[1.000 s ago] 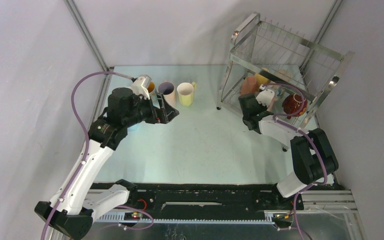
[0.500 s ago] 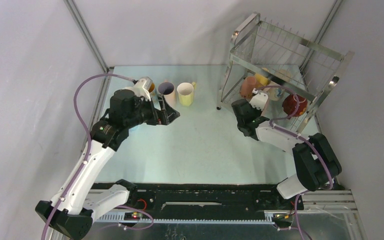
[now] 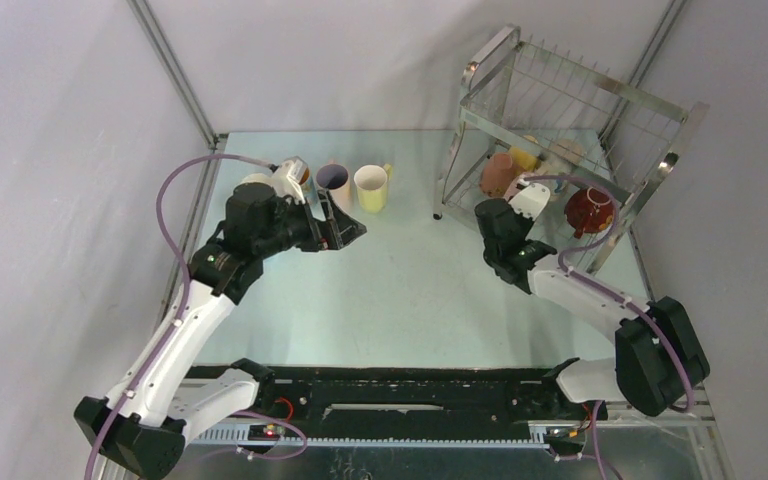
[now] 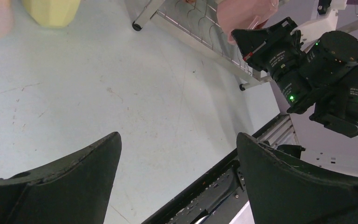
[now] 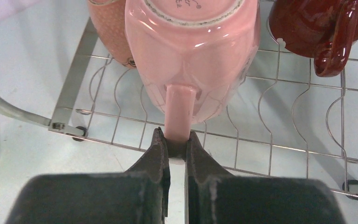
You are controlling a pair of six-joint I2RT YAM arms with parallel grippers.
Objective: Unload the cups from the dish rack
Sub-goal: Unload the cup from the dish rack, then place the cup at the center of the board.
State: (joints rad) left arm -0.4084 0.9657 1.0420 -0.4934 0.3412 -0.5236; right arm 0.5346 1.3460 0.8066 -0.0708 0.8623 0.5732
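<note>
Pink mug point(image 5: 191, 56): we see it tipped over in the air above the lower wire shelf of the dish rack point(image 5: 73, 79), with its handle pointing at the right gripper.
Right gripper point(image 5: 176, 136): clamped on that handle, one finger on each side.
Neighbours: a speckled mug point(image 5: 109, 32) sits just beside the pink mug and a dark red mug point(image 5: 317, 28) is near its other side, both on the lower shelf.
Left gripper point(image 4: 178, 137): we find its fingers wide apart and holding nothing, over the table point(image 4: 74, 93).
Mugs on the table: a yellow mug point(image 3: 371, 187) and a purple-lined mug point(image 3: 334, 183) stand upright, side by side, just beyond the left gripper.
</note>
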